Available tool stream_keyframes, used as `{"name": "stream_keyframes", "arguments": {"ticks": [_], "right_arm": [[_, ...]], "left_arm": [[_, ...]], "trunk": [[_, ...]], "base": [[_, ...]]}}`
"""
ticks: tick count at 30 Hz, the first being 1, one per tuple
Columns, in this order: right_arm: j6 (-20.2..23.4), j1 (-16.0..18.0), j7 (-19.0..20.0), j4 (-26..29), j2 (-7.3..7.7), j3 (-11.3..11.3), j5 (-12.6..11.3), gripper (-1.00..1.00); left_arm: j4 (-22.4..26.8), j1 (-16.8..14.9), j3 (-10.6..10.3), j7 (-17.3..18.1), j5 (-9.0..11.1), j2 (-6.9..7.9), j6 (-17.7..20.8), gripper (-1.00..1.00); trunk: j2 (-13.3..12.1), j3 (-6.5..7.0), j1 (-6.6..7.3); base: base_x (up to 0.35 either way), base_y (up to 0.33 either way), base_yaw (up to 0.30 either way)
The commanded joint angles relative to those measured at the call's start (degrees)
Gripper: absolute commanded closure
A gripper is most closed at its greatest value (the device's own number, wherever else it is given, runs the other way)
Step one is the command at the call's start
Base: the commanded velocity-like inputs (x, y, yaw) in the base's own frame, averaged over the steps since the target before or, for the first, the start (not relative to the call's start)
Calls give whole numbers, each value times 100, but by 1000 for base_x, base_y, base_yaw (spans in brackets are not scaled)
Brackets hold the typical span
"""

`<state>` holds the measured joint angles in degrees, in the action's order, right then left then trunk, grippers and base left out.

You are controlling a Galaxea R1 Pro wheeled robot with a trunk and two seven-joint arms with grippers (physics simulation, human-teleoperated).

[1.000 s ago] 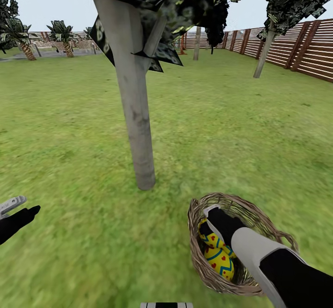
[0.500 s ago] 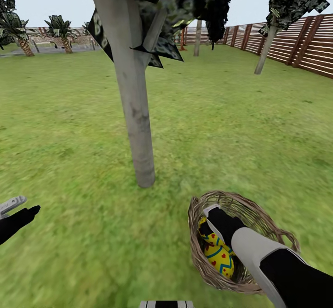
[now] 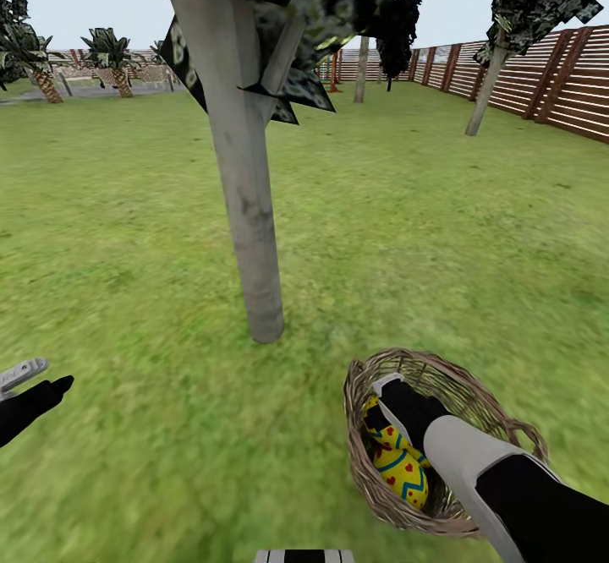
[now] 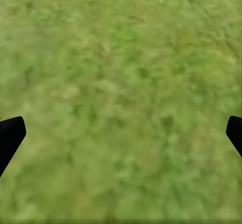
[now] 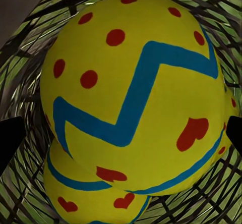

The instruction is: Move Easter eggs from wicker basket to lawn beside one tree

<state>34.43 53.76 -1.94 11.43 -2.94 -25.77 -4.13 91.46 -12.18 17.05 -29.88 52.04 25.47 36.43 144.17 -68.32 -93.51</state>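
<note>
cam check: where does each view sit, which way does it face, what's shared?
Head: up on the robot, facing forward and down at the tree, lawn, wicker basket; both arms show.
Left wrist: faces lawn; left claw fingertips at edges.
Right wrist: inside basket, facing Easter eggs; right claw tips.
Shared: head and right wrist both show eggs, basket.

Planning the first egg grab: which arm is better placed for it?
Right. The right hand is already down inside the wicker basket, fingers straddling the top egg; the left hand hangs open over bare lawn.

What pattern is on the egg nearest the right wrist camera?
The egg is bright yellow, with a blue zigzag band and red dots and hearts; the right wrist view shows it best.
</note>
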Motion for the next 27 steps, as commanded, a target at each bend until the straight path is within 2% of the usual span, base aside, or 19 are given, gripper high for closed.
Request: {"name": "stream_keyframes", "arguments": {"ticks": [1, 3, 8, 27], "right_arm": [[29, 3, -20, 8, 2, -40, -44, -100], [29, 3, -19, 8, 3, -41, -44, -100], [28, 6, -22, 8, 9, -41, -44, -100], [-85, 11, -26, 8, 53, -33, -9, -100]], "left_arm": [[7, -3, 0, -53, 61, 2, 14, -100], [8, -3, 0, -53, 61, 2, 13, -100], [7, -3, 0, -53, 61, 2, 13, -100], [12, -3, 0, -58, 61, 2, 13, -100]], "trunk": [[2, -5, 1], [2, -5, 1], [9, -116, -12], [9, -116, -12]], "base": [[0, 0, 0], [0, 0, 0], [0, 0, 0], [0, 0, 0]]}}
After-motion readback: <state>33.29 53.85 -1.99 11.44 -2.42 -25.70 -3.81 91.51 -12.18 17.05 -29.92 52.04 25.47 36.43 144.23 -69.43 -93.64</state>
